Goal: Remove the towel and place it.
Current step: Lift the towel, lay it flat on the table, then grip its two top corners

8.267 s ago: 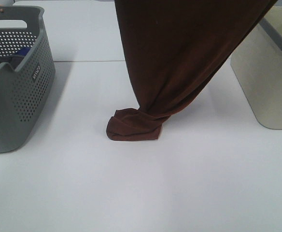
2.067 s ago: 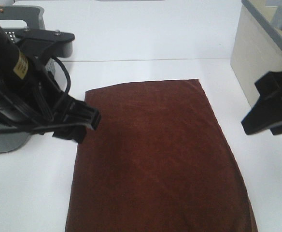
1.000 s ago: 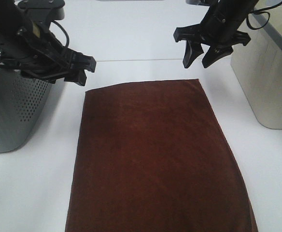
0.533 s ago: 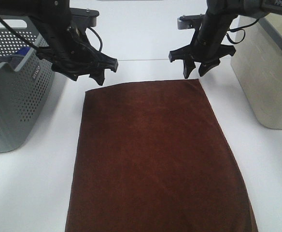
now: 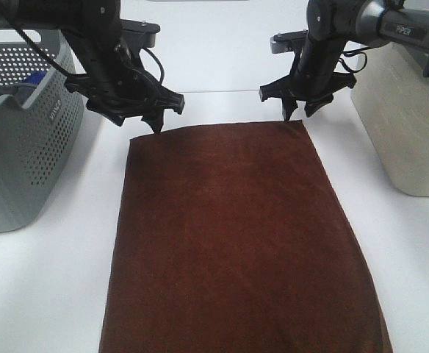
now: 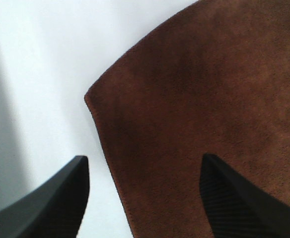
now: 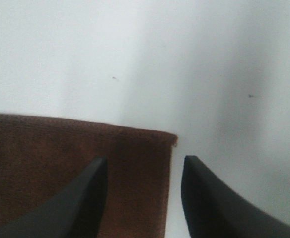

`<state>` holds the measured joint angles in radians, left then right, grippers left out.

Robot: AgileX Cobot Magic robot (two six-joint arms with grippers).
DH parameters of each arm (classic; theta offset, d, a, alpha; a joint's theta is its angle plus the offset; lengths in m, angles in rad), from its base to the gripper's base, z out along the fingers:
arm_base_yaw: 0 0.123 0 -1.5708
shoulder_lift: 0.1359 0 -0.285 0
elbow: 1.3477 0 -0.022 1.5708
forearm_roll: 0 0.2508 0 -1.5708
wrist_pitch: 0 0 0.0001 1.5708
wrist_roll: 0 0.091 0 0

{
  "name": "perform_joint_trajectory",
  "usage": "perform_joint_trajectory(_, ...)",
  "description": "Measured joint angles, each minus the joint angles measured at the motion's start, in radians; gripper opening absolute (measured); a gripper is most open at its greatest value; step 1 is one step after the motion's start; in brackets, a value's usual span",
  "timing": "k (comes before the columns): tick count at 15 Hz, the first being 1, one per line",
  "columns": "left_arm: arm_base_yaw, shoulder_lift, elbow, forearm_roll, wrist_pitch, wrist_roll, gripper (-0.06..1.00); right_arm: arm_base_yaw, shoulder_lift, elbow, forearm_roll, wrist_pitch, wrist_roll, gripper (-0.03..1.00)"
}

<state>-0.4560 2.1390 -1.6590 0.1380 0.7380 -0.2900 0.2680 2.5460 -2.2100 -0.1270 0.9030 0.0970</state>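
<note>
Towel [image 5: 236, 243] of dark reddish-brown terry, laid flat

The towel lies on a white table [image 5: 45, 294], between a grey perforated plastic basket [image 5: 23, 162] and a beige bin [image 5: 398, 125]. The left gripper [image 5: 165, 116] and the right gripper [image 5: 297, 114], jaws spread, stand over its far corners, holding nothing.

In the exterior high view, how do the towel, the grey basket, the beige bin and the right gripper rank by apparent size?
1. towel: clearly largest.
2. grey basket and beige bin: both cut off by the frame; the basket shows slightly more, so no sure ranking.
3. right gripper: smallest.
</note>
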Motion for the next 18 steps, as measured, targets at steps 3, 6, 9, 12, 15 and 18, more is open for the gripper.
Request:
perform_joint_trajectory(3, 0.0, 0.0, 0.0, 0.0, 0.0, 0.001, 0.62, -0.028, 0.0, 0.0, 0.034, -0.001, -0.005, 0.46)
perform_joint_trajectory(6, 0.0, 0.0, 0.0, 0.0, 0.0, 0.001, 0.62, -0.026, 0.006, -0.001, 0.071, -0.006, -0.017, 0.46)
perform_joint_trajectory(9, 0.0, 0.0, 0.0, 0.0, 0.0, 0.001, 0.62, -0.025, 0.047, -0.004, 0.074, -0.015, -0.023, 0.44)
perform_joint_trajectory(12, 0.0, 0.0, 0.0, 0.0, 0.0, 0.001, 0.62, -0.025, 0.054, -0.01, 0.081, -0.012, -0.025, 0.24)
perform_joint_trajectory(15, 0.0, 0.0, 0.0, 0.001, 0.001, 0.001, 0.62, -0.021, 0.054, -0.012, 0.088, -0.01, -0.03, 0.02)
perform_joint_trajectory(18, 0.0, 0.0, 0.0, 0.006, -0.001, 0.001, 0.62, -0.021, 0.05, -0.034, 0.077, 0.05, -0.042, 0.0)
